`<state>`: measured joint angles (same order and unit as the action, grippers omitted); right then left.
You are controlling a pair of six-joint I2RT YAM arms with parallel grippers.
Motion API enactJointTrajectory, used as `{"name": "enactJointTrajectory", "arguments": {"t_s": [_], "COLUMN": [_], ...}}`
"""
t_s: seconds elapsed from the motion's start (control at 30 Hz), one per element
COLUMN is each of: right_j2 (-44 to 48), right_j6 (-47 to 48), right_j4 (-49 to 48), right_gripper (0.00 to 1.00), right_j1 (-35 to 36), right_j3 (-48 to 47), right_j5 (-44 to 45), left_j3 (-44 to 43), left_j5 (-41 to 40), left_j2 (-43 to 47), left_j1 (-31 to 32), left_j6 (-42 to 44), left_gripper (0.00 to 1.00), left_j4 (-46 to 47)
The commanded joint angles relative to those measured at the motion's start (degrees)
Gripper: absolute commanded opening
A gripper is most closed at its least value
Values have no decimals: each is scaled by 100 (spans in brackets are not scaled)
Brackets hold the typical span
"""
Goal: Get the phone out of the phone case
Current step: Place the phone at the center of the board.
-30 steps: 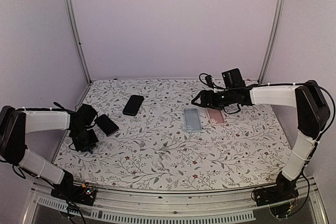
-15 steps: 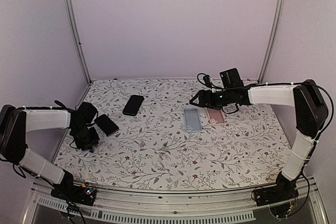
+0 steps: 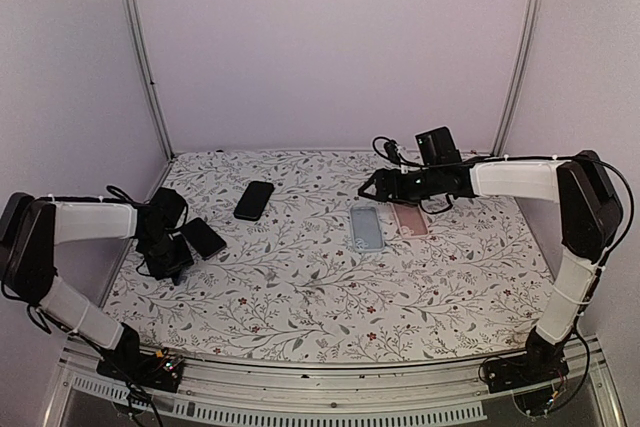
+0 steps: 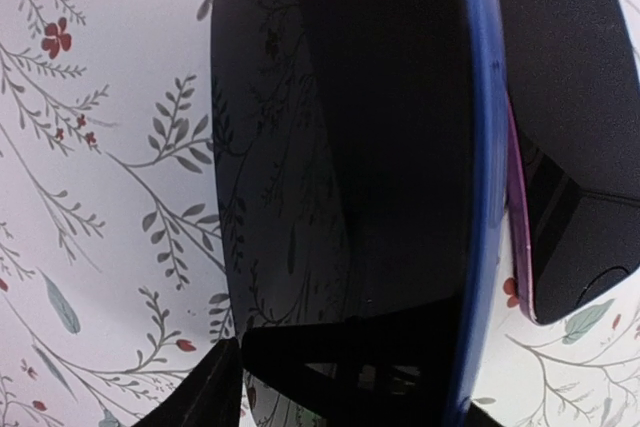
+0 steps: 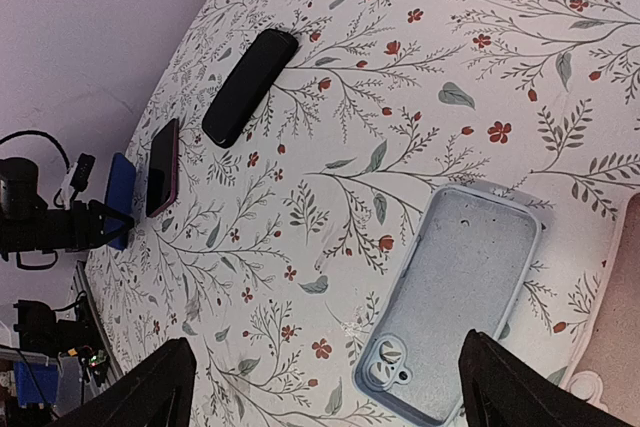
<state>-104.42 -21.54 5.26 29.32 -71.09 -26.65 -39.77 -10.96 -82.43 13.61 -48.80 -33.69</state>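
My left gripper is at the table's left edge, opening around a dark glossy phone with a blue rim, which is on edge. One finger shows beside the screen; the other is hidden behind the phone. The blue rim also shows in the right wrist view. A dark phone with a maroon rim lies flat just beside it. My right gripper is wide open and empty, hovering roughly over the pale blue case.
A black phone lies face down at the back centre-left. An empty pale blue case and an empty pink case lie side by side right of centre. My right wrist camera is at the back right.
My left gripper has turned at the wrist and shifted slightly away from me, towards the maroon-rimmed phone. My right gripper has crept a little to the left.
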Motion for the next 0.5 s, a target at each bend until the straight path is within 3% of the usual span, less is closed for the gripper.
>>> {"name": "enactJointTrajectory", "arguments": {"t_s": [0.0, 0.47], "right_j2": [-127, -314], "right_j6": [87, 132], "right_j4": [85, 319], "right_gripper": [94, 94], "right_j1": [68, 168], "right_j3": [-185, -422], "right_j5": [37, 14], "left_j3": [-62, 32], "left_j5": [82, 273], "left_j2": [-122, -172], "left_j1": [-149, -196], "left_j6": [107, -5], "left_gripper": [55, 65], "left_j4": [302, 561]}}
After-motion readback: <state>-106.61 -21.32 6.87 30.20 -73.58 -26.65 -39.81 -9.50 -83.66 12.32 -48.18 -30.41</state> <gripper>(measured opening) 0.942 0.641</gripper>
